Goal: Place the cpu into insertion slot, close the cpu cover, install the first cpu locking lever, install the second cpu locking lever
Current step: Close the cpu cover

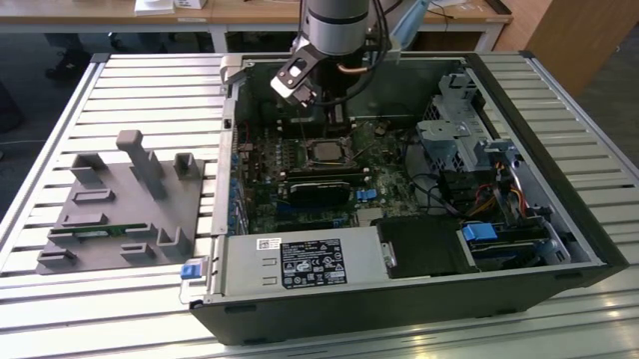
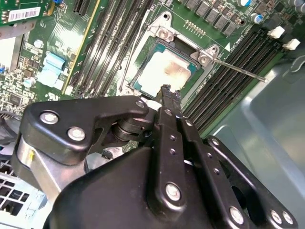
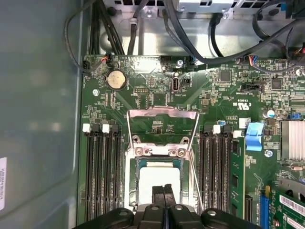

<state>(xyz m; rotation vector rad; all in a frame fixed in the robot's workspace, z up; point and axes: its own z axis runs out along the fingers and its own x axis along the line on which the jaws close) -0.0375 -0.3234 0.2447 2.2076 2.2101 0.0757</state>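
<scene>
Grey plastic fixture (image 1: 120, 202) sat at the exterior view's left on the slatted table (image 1: 150, 90). The open computer case (image 1: 399, 307) took the middle and right, with the arm (image 1: 340, 26) reaching down into it.

Inside, on the green circuit board (image 3: 219, 95), we found the cpu (image 3: 159, 177) seated in the insertion slot (image 3: 135, 183), between the banks of memory slots (image 3: 102, 167). The cpu cover (image 3: 162, 112) stood swung open, raised beyond the slot, so nothing clamped the chip. One locking lever (image 2: 238, 70) stuck out free beside the socket.

The gripper (image 3: 164, 188) had its fingers pressed together and carried nothing, tips over the chip's near edge. Contact or a small gap: we could not tell from either wrist view.

Risks, as we judged them:
- A sideways drift of the closed tips could shove the loose chip askew in the slot and hurt the contacts beneath.
- Pushed off-centre, the cover could slip off the fingers and drop hard onto the chip.
- The free lever could snag on the finger linkage.
</scene>
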